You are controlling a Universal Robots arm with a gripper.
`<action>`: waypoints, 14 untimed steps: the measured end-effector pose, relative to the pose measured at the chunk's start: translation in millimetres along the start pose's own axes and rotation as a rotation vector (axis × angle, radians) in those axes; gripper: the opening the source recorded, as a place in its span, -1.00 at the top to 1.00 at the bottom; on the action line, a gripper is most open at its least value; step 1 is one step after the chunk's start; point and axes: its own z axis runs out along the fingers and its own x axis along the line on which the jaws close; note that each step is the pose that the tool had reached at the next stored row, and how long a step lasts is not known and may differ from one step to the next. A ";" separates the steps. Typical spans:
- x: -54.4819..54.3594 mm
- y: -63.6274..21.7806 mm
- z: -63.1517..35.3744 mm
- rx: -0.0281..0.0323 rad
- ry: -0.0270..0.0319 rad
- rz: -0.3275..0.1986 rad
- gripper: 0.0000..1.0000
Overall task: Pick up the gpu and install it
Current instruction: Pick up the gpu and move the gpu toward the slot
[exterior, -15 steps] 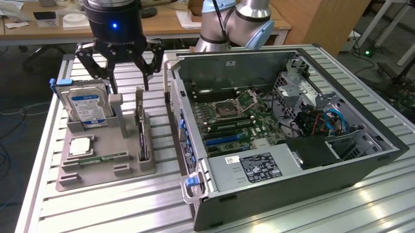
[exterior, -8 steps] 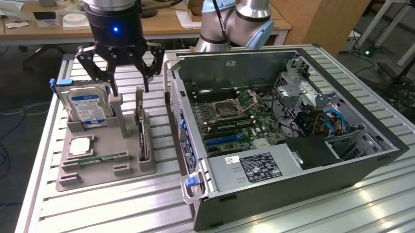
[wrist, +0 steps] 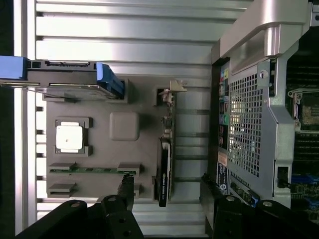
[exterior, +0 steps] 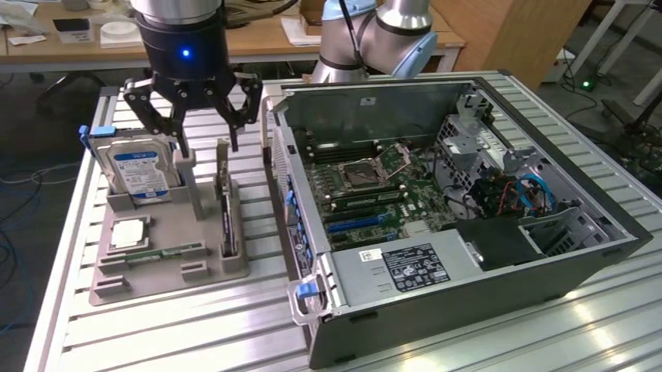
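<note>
Slatted metal table [exterior: 155, 333] before a wooden desk [exterior: 259, 45], dark floor [exterior: 31, 147].

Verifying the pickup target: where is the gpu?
Exterior view's left: the thin dark gpu card stands on edge in the grey tray, between the silver hard drive and the open computer case.

End effector [exterior: 207, 143] hangs above grey tray [exterior: 166, 275], fingers spread wide, nothing held. Gpu [exterior: 225, 203] upright on edge in tray slot, top end near one fingertip. Hard drive [exterior: 138, 167] upright in tray, toward exterior view's left. Open computer case [exterior: 445, 232] on desk [exterior: 155, 333], exterior view's right.
</note>
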 end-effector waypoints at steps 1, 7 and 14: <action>0.1 -0.2 0.8 0.0000 -0.0001 0.000 -0.29; 0.1 -1.1 3.4 0.0001 0.0001 0.000 -0.29; 0.1 -1.7 6.0 -0.0001 -0.0001 0.000 -0.29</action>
